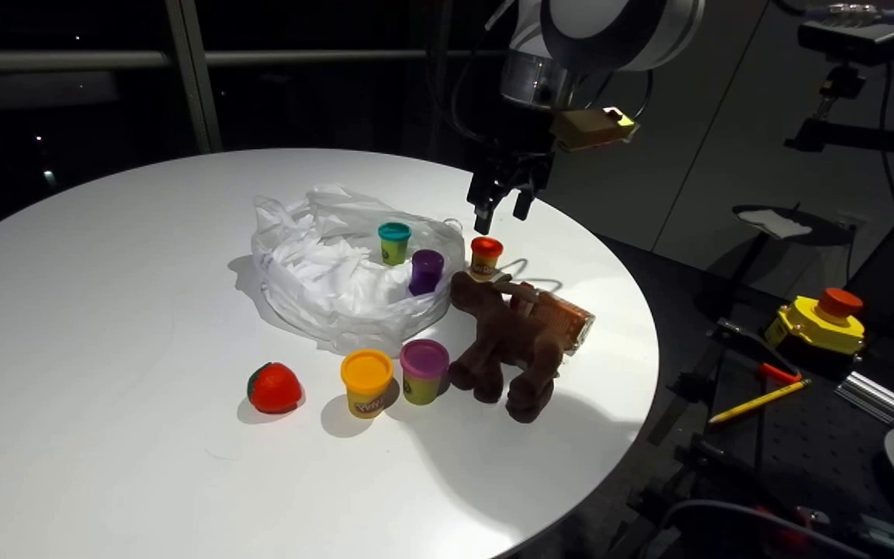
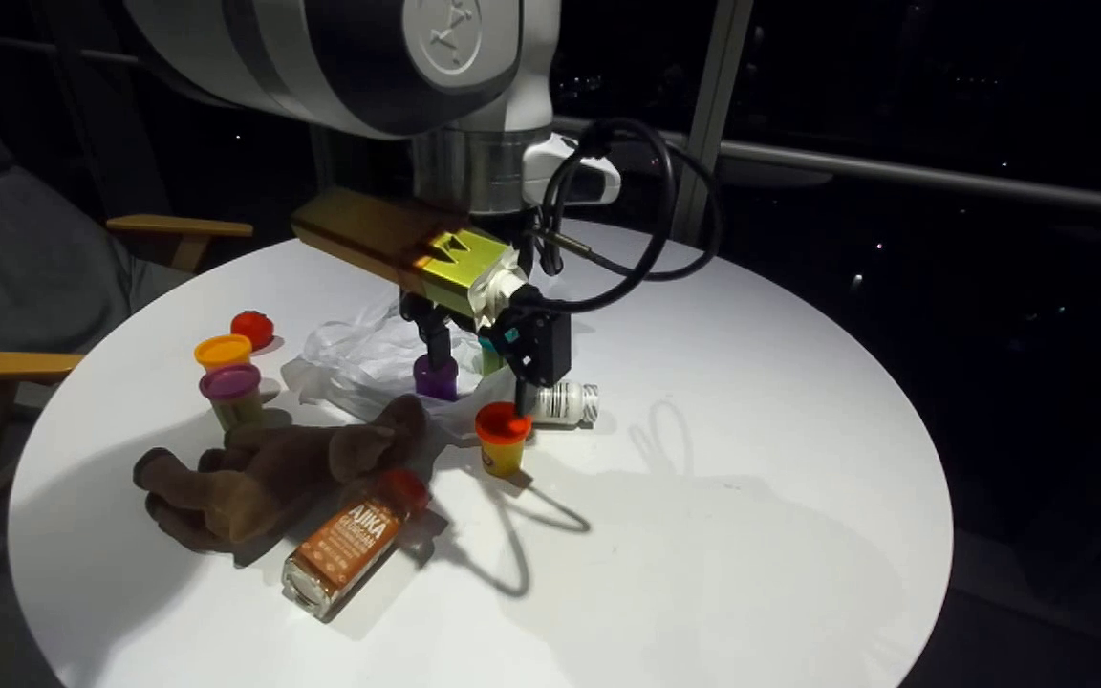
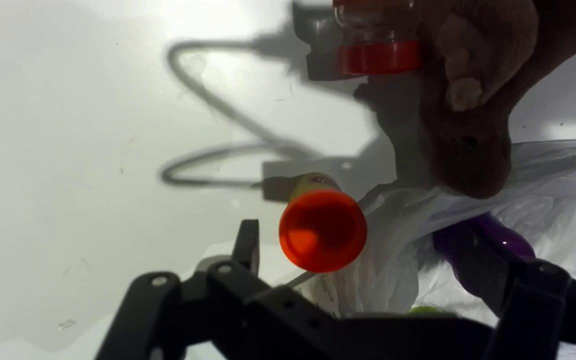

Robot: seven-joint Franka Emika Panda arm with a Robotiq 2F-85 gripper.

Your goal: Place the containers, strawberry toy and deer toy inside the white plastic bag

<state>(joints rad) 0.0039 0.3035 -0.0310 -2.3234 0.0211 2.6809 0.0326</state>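
Note:
My gripper point(image 1: 502, 217) point(image 3: 363, 250) hangs open above the red-lidded container point(image 1: 486, 260) point(image 3: 323, 232), nothing gripped. In the wrist view that tub appears between the fingers, closer to the left one. The wrinkled white plastic bag point(image 1: 299, 307) holds a teal-lidded container point(image 1: 394, 244) and a purple container point(image 1: 426, 273). Outside it, on the table, are an orange-lidded container point(image 1: 367, 384) and a magenta-lidded container point(image 1: 424, 373). The strawberry toy point(image 1: 275, 388) sits apart from them. Beside the bag lies the brown deer toy point(image 1: 505, 334) point(image 2: 264, 487), its head close to the bag's rim.
A sauce jar point(image 2: 350, 545) with a red cap lies on its side against the deer toy. A white bottle point(image 2: 565, 403) lies behind the red-lidded tub, beside the bag. The round white table point(image 1: 144, 481) has a chair point(image 2: 25, 239) near it.

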